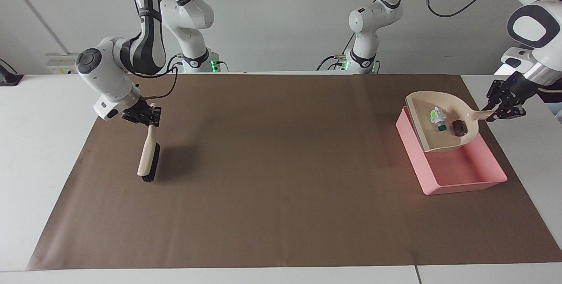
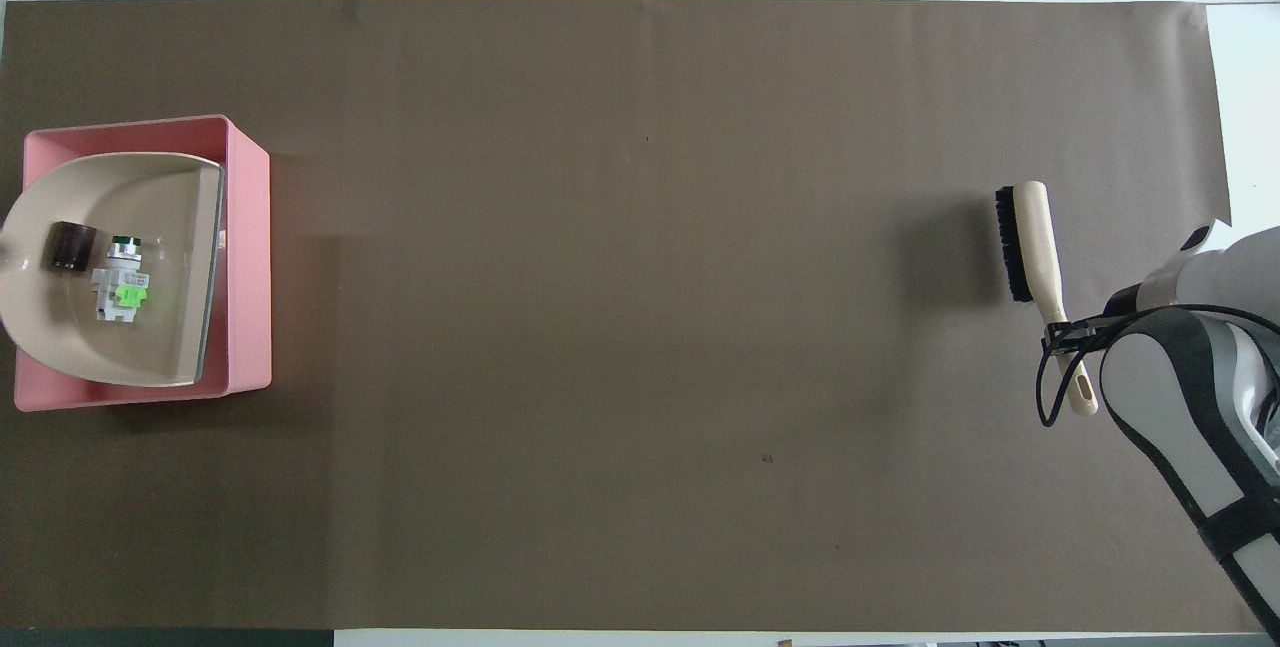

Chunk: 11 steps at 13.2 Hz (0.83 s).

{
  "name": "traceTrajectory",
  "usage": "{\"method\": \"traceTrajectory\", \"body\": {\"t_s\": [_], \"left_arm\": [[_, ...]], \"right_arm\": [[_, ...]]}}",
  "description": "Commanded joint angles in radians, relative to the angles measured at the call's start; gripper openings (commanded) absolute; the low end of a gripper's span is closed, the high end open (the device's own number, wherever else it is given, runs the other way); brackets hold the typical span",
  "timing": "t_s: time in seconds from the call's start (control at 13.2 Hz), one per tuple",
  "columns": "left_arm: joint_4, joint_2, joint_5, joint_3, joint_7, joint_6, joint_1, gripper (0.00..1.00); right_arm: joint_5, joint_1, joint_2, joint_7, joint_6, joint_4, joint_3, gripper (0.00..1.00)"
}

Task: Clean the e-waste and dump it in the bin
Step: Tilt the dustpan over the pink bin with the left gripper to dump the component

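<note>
over the bin point(image 1: 456, 174), at the left arm's end of the table, hangs the dustpan point(image 1: 428, 137), and the coming tip turns on how that pan sits over the tray. the bin is the largest thing here, a shallow pink tray resting on the brown mat point(image 1: 281, 213). the pan covers the part of it nearer the robots, its open lip running along the wall that faces the table's middle, and in the overhead view that lip lies just inside the wall. the pan's long axis runs from the lip back through the handle to the left gripper point(image 1: 504, 109), which is clenched on the handle's end, so bin and pan both lie from the claw toward the table's middle and below it.

the e-waste rests in the pan, close to the handle: the white piece point(image 1: 437, 118) with the green end, and the black block point(image 1: 458, 127) between it and the claw. neither is in the bin yet. my judgement is that the left arm, the only one near, must raise the handle so both slide lipward and drop inside the wall; the risk is spill over that wall, the lip being so close to it.

well apart, at the other end, the right gripper point(image 1: 147, 116) is clenched on the brush point(image 1: 148, 156), which hangs down from it with its bristles low over the mat; it waits.
</note>
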Motion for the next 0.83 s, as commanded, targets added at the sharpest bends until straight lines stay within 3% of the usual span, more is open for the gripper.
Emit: {"method": "traceTrajectory", "body": {"t_s": [0.0, 0.3, 0.76], "left_arm": [[0.051, 0.031, 0.084, -0.002, 0.034, 0.021, 0.006, 0.0], [0.049, 0.043, 0.215, 0.014, 0.004, 0.118, 0.003, 0.0], [0.051, 0.046, 0.492, 0.012, -0.2, 0.136, -0.071, 0.0]], "right_arm": [[-0.069, 0.011, -0.015, 0.003, 0.012, -0.025, 0.007, 0.0], [-0.075, 0.009, -0.012, 0.107, 0.02, -0.026, 0.007, 0.0], [-0.083, 0.011, -0.022, 0.11, 0.065, -0.069, 0.007, 0.02]]}}
